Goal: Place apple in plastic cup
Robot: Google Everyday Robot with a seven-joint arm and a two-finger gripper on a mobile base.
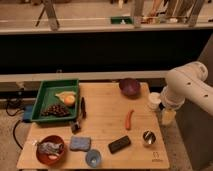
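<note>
The apple [69,99] is a small orange-yellow fruit lying in the green tray [47,90] at the table's back left, next to a dark bunch of grapes [56,110]. A white cup [154,100] stands at the table's right edge. A small blue cup [92,158] stands at the front edge. My white arm [187,87] comes in from the right. My gripper [167,116] hangs down just beside the table's right edge, close to the white cup and far from the apple.
A dark purple bowl [129,87] sits at the back. An orange carrot [129,119], a black flat object [119,144], a metal cup [148,137], a blue sponge [80,143] and a red bowl [49,148] holding a wrapper lie on the wooden table [105,112]. A dark tool [83,107] lies beside the tray.
</note>
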